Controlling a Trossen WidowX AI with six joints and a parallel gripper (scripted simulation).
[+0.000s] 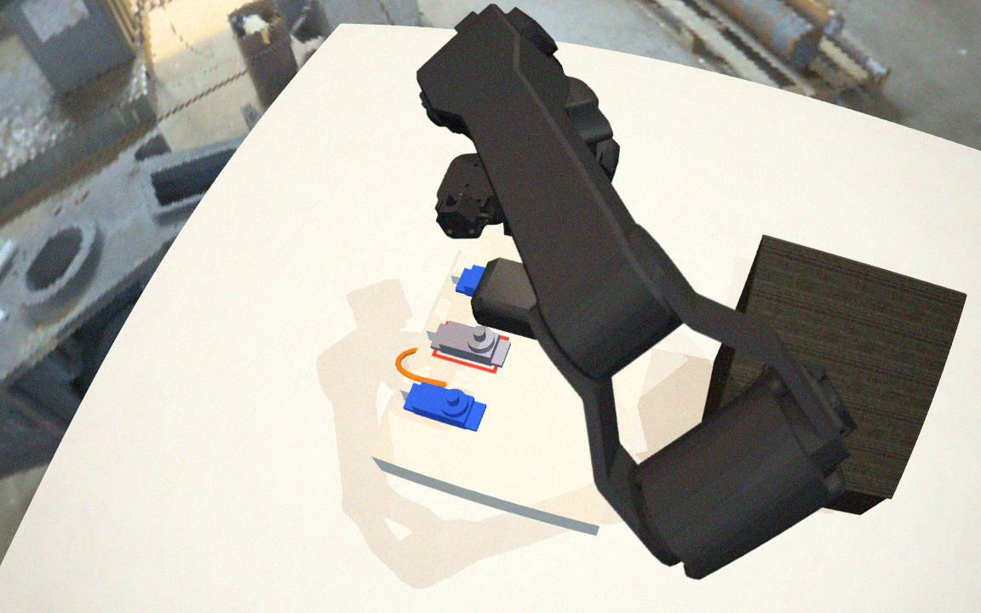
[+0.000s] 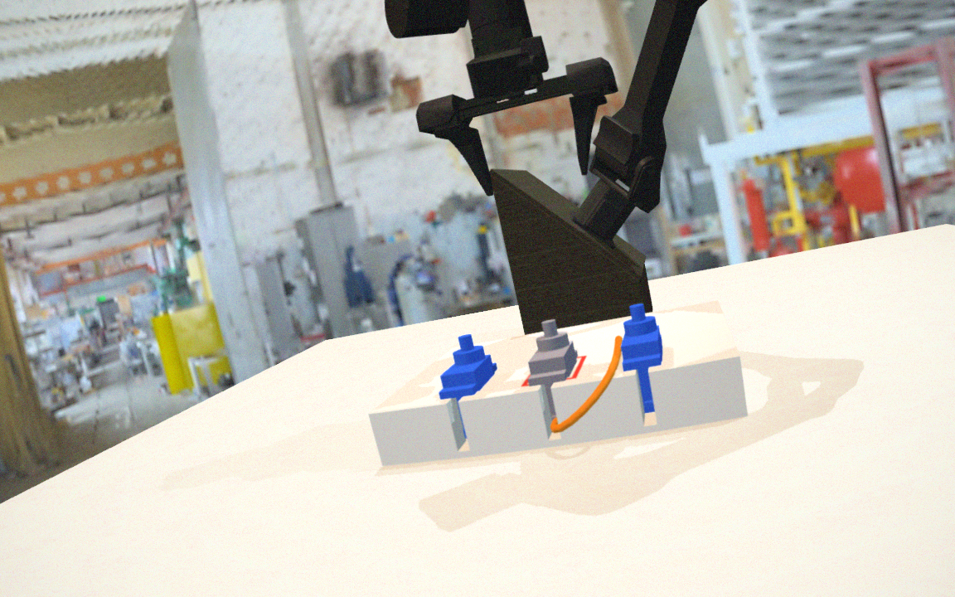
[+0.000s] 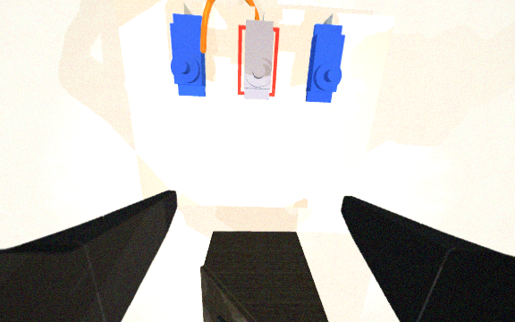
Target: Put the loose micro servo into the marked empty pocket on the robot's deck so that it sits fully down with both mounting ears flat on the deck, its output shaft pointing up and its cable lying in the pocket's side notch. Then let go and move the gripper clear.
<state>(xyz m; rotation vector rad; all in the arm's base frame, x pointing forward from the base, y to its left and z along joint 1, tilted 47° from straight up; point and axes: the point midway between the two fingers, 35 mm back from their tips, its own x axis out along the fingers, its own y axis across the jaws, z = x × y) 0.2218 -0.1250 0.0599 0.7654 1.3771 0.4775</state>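
Observation:
The grey micro servo [image 1: 461,344] [image 2: 551,363] [image 3: 257,49] sits in the pocket with the red outline [image 1: 464,362] [image 2: 579,366] [image 3: 240,63], upright, output shaft up. Its ears look level with the deck [image 1: 524,457] [image 2: 696,390] [image 3: 257,148]; any small gap under them cannot be made out. Its orange cable [image 1: 399,364] [image 2: 597,393] [image 3: 204,31] leaves low in the side notch, loops outside the deck and rises to a blue servo. My gripper [image 2: 536,182] [image 3: 261,200] is open and empty, high above and clear of the servo. In the top view the arm hides its fingers.
One blue servo [image 1: 444,406] [image 2: 642,345] [image 3: 188,54] stands on the cable-end side of the grey one, another blue servo [image 1: 469,280] [image 2: 467,371] [image 3: 325,60] on the other. The dark wedge-shaped arm base [image 1: 845,342] [image 2: 569,274] [image 3: 257,264] stands behind the deck.

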